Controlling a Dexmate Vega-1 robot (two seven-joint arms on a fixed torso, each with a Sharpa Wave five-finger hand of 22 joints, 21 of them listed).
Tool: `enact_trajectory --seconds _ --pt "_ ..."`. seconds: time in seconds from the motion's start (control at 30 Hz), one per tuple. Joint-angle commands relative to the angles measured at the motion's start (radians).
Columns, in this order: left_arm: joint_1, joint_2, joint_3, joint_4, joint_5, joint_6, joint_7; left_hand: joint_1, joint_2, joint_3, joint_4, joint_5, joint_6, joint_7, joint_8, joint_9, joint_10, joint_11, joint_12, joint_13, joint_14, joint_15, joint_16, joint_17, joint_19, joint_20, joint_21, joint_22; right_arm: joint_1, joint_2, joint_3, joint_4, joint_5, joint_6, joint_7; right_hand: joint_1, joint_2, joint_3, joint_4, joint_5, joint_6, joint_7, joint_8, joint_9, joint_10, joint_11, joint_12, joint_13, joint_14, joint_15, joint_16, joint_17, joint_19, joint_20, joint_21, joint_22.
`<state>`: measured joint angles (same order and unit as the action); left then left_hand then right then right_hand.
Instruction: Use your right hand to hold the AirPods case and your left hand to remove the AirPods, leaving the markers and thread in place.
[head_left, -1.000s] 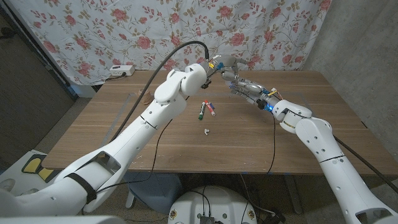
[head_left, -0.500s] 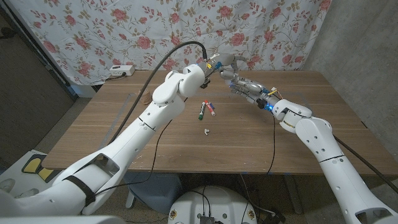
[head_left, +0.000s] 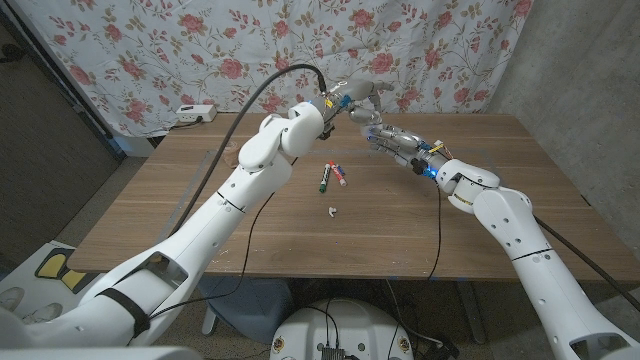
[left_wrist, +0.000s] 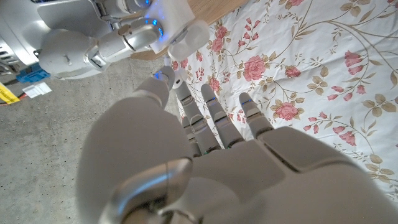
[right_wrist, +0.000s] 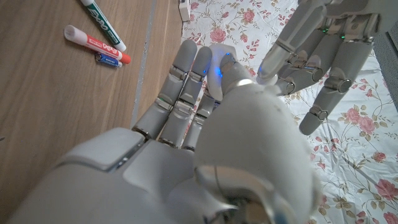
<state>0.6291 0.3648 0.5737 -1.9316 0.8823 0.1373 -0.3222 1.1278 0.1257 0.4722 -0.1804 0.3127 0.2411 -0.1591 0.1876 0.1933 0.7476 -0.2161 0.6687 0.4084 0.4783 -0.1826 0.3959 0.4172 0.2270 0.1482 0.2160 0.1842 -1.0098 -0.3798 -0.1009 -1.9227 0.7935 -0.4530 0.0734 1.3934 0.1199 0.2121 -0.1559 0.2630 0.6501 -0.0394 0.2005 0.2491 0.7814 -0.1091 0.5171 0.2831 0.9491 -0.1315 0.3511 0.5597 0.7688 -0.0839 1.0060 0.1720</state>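
head view: right hand (head_left: 385, 138) grips the case (head_left: 362, 113) above the bench's (head_left: 200, 215) far edge; left hand (head_left: 352, 92) beside it. markers (head_left: 333, 175) mid-bench.
left wrist view: left hand (left_wrist: 211, 162) released, fingers spread, case (left_wrist: 186, 37) just beyond.
right wrist view: right hand (right_wrist: 205, 124) grasping the case (right_wrist: 219, 62).

A wooden bench (head_left: 200, 215) stands before a rose-patterned curtain (head_left: 200, 50), with a grey concrete wall (head_left: 580, 60) alongside.

The head camera looks down over the table (head_left: 200, 215) toward its far edge. Each wrist camera sits close behind its own hand, and both show the flowered curtain (left_wrist: 311, 68) too.
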Motion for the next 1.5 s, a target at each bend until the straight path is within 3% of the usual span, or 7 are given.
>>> enact_trajectory --seconds 0.03,0.43,0.53,0.63,1.3,1.5 --pt "0.036 0.008 -0.027 -0.050 0.003 0.009 0.016 -0.007 -0.005 -0.004 0.002 0.005 -0.002 0.000 -0.004 0.002 -0.004 -0.002 0.027 0.354 -0.001 -0.004 0.000 0.003 0.008 0.001 0.004 0.001 0.000 0.003 -0.002 0.001 -0.002 -0.004 -0.005 0.001 0.005 0.002 0.001 0.003 -0.005 0.002 0.003 0.001 0.038 -0.029 0.006 0.109 0.004 -0.106 0.000 0.005 -0.003 -0.096 0.007 0.004" --pt "0.091 0.021 -0.073 -0.130 0.053 0.054 0.002 -0.007 -0.007 -0.008 0.005 0.006 0.000 0.001 -0.002 0.002 -0.007 -0.003 0.037 0.364 0.002 -0.006 -0.003 0.004 0.007 -0.001 0.003 0.001 -0.003 0.008 0.009 0.009 -0.005 0.016 -0.006 0.001 0.005 0.002 0.001 0.004 -0.006 0.004 0.003 0.001 0.037 -0.030 0.006 0.110 0.004 -0.106 -0.001 0.005 -0.006 -0.096 0.009 0.003" --pt "0.124 0.014 -0.097 -0.162 0.027 0.078 -0.025 -0.005 -0.006 -0.008 0.005 0.006 0.001 0.002 -0.002 0.002 -0.008 -0.003 0.039 0.366 0.001 -0.004 -0.003 0.005 0.007 -0.002 0.003 0.001 -0.004 0.011 0.012 0.013 -0.005 0.022 -0.009 0.001 0.005 0.002 0.001 0.004 -0.006 0.003 0.003 0.001 0.036 -0.029 0.006 0.111 0.004 -0.105 -0.001 0.005 -0.006 -0.096 0.010 0.003" --pt "0.147 0.034 -0.097 -0.186 0.073 0.078 -0.016 -0.005 -0.007 -0.009 0.005 0.007 0.001 0.002 -0.002 0.002 -0.008 -0.003 0.040 0.368 0.002 -0.006 -0.003 0.005 0.007 -0.001 0.003 0.001 -0.005 0.015 0.017 0.019 -0.006 0.031 -0.012 0.001 0.006 0.003 0.001 0.004 -0.006 0.003 0.003 0.001 0.036 -0.030 0.005 0.110 0.005 -0.105 -0.001 0.006 -0.007 -0.096 0.011 0.003" --pt "0.366 -0.015 -0.207 -0.274 0.028 0.209 0.008 0.000 -0.008 -0.011 0.007 0.009 0.004 0.006 -0.001 0.002 -0.015 -0.004 0.048 0.374 0.006 -0.006 -0.007 0.006 0.008 -0.002 0.003 0.002 0.000 0.024 0.028 0.025 -0.016 0.063 -0.034 0.002 0.005 0.003 0.000 0.004 -0.008 0.003 0.002 0.001 0.038 -0.028 0.004 0.110 0.004 -0.105 -0.002 0.007 -0.012 -0.095 0.016 0.003" --pt "0.399 0.014 -0.218 -0.276 0.036 0.243 -0.011 0.002 -0.007 -0.013 0.007 0.010 0.004 0.007 -0.001 0.002 -0.017 -0.004 0.051 0.374 0.006 -0.006 -0.008 0.008 0.006 -0.002 0.002 0.002 0.009 0.024 0.023 0.028 -0.020 0.064 -0.038 0.001 0.005 0.003 0.000 0.004 -0.009 0.003 0.002 0.001 0.038 -0.029 0.004 0.110 0.004 -0.105 -0.002 0.007 -0.012 -0.095 0.017 0.003"
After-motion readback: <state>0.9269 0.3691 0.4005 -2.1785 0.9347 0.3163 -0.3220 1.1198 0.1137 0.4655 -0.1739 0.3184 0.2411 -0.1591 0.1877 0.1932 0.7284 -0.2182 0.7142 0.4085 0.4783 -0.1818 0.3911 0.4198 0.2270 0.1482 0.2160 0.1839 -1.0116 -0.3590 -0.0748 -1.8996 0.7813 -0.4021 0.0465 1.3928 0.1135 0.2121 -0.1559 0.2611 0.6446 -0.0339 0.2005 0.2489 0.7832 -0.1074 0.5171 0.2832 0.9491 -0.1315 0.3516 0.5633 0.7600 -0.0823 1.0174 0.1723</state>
